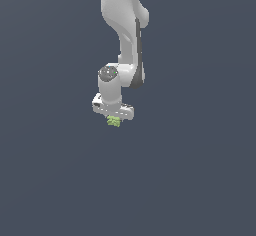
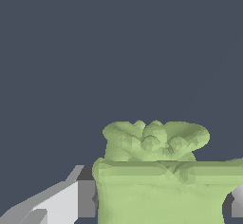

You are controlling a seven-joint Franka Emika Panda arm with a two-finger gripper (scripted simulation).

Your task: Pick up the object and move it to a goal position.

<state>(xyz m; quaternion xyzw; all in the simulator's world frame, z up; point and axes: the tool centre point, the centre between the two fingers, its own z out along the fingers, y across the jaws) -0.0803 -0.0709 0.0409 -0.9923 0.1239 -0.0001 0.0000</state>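
The pincer (image 1: pixel 113 119) is clamping the object (image 1: pixel 113 122), a small lumpy light-green block that is sitting between its fingers (image 2: pixel 80 198) and poking out just below the white hand. In the wrist view the object (image 2: pixel 159 171) is filling the gap between the grey pads. Above the object, the white arm (image 1: pixel 125 35) is reaching straight down against a plain dark grey-blue background.

Legible text, labels, brands, numbers, signs — none in either view; the white arm (image 1: pixel 125 35), the gripper (image 1: pixel 113 119) and the light-green object (image 2: pixel 159 171) all carry plain, unmarked surfaces
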